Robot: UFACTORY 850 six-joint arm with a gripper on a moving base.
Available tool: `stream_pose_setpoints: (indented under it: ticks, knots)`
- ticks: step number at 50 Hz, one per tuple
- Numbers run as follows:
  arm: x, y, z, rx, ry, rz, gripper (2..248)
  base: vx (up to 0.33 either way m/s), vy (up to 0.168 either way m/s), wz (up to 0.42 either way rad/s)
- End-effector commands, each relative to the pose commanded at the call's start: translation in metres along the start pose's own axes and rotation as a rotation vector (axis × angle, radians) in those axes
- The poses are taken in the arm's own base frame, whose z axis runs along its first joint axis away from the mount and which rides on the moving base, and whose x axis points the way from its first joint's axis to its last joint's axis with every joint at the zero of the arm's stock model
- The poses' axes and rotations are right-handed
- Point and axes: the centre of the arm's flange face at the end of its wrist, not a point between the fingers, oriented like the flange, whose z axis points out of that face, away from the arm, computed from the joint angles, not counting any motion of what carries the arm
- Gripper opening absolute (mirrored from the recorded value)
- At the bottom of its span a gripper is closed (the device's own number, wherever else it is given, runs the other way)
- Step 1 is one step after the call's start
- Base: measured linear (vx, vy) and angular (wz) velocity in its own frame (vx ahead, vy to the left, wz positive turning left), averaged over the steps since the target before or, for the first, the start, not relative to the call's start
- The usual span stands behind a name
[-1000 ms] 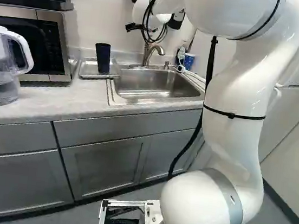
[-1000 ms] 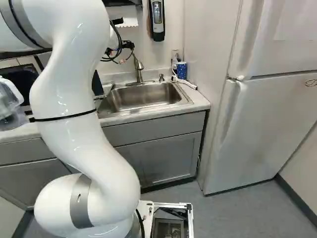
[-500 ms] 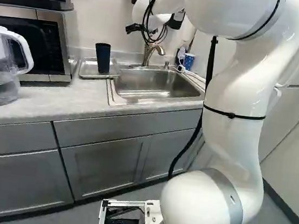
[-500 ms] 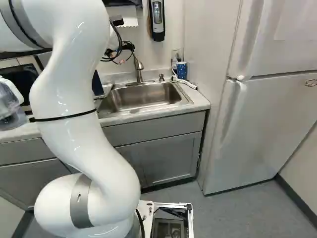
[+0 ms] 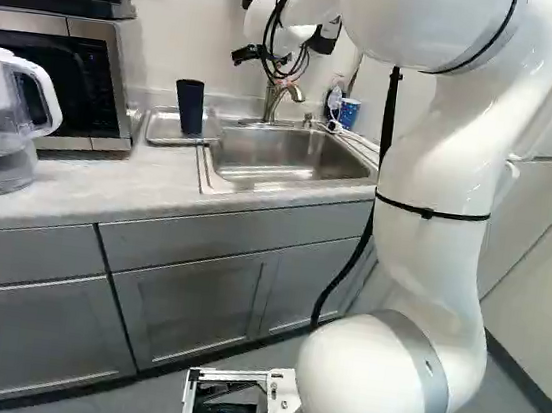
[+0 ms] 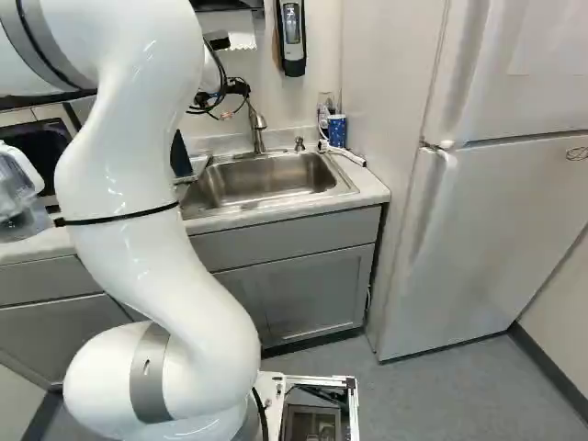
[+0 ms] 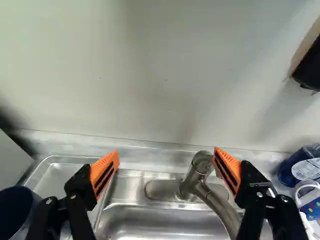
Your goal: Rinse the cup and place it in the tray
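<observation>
Standing in tray (image 5: pixel 163 126): dark cup (image 5: pixel 189 108), to one side of hand (image 5: pixel 272 62) (released, fingers spread wide).

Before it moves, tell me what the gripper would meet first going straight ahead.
The gripper would probably meet the wall first, though the faucet close by might catch one side; depth is unclear.

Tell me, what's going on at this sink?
Nothing is being handled right now. The robot's white arm reaches out to the sink, its pincer open and empty near the faucet. The dark cup stands in the tray beside the sink, and no water shows running. Whether the cup has been rinsed, these views can't tell.
</observation>
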Motion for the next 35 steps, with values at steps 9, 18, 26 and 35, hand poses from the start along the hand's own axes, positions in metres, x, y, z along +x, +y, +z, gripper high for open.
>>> stream_pose_setpoints:
  ticks: [9, 18, 26, 35]
  knots:
    - [-0.001, 0.002, 0.0, -0.002, -0.013, 0.001, 247, 0.0, 0.0, 0.0]
    - [-0.003, 0.009, -0.003, -0.011, -0.015, 0.005, 247, 0.0, 0.0, 0.0]
    - [-0.005, 0.016, -0.005, -0.022, -0.017, 0.01, 247, 0.0, 0.0, 0.0]
    - [-0.003, 0.017, -0.005, -0.024, -0.004, 0.01, 247, 0.0, 0.0, 0.0]
